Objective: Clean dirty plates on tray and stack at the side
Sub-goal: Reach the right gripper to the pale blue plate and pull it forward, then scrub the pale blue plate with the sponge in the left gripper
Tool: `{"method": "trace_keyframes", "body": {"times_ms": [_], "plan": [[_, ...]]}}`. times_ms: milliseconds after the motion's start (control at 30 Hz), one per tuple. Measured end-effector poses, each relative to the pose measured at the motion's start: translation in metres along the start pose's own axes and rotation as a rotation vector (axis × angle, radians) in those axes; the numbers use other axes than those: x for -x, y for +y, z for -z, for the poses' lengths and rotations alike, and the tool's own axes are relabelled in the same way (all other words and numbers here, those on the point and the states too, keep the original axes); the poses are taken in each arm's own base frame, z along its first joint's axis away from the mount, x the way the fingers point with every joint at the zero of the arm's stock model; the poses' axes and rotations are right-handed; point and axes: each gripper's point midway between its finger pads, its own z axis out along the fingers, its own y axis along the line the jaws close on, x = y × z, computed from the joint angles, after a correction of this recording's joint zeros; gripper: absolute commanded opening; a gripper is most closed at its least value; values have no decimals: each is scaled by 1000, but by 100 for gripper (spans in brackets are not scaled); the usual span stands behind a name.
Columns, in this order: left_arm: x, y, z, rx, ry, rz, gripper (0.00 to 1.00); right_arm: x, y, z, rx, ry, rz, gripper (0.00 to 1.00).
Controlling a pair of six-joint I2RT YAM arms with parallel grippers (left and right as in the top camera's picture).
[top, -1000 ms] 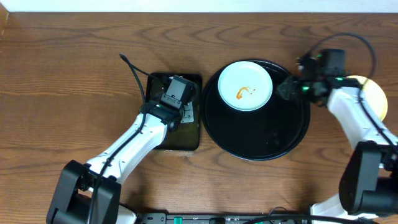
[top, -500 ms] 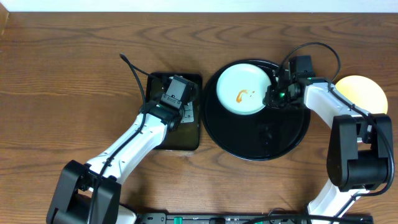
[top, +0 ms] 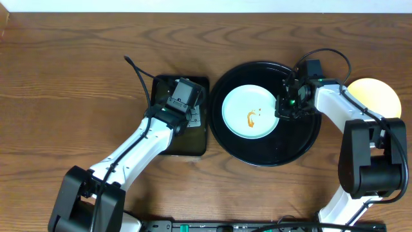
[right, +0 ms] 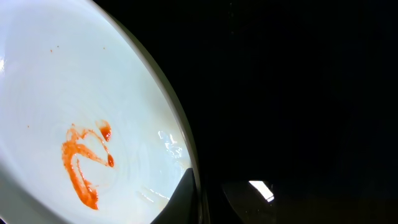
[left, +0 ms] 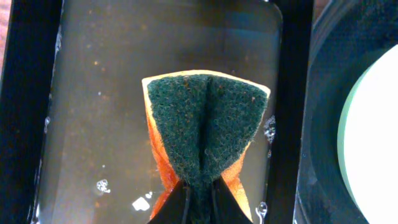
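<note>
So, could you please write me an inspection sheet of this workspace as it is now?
Surface: brown wood-grain tabletop.
Job's things: pale mint-green round plate with orange sauce squiggle lies in large round glossy black tray; yellow round plate on tabletop right of tray.
Job's things too: rectangular black basin of water with green-and-orange sponge.
Grippers: left gripper shut on sponge; right gripper shut on mint-green plate's rim.
Cables: black cable along left arm; black loop near right gripper.
Surroundings: white strip along far edge.
</note>
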Motion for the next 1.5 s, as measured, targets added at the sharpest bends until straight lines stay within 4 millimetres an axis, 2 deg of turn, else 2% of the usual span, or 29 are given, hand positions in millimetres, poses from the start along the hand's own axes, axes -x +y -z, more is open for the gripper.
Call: {"method": "trace_keyframes", "body": {"times_ms": [267,367,533,633,767,833,967,1067,1133,1200,1267,1333,1500], "plan": [[16,-12,1,-52,-65,-6,7,0,0,0,-7,1,4,1],[28,-32,4,-147,-111,-63,7,0,0,0,-7,1,4,1],[46,-78,18,-313,-219,-149,7,-1,0,0,-9,2,5,1],[44,-97,25,-367,-236,-173,7,0,0,0,-9,2,6,1],[30,-104,29,-374,-162,-197,7,-1,2,0,-22,0,19,1],[38,-111,40,-383,-158,-201,7,-1,3,-1,-29,-2,28,1],[78,-144,79,-468,-261,-207,7,-1,4,-1,-32,-2,34,1],[85,-167,94,-534,-294,-228,8,-1,4,-1,-32,-2,35,1],[74,-176,86,-546,-264,-248,8,-1,4,-1,-32,-2,35,1],[56,-186,65,-541,-200,-270,8,-1,4,-1,-32,-2,35,1],[30,-193,32,-523,-107,-278,7,-2,4,-1,-32,-1,35,1],[11,-200,12,-535,-44,-284,8,-2,4,-1,-32,0,35,1],[-20,-214,-13,-579,74,-243,8,-2,3,-1,-33,1,35,1]]}}
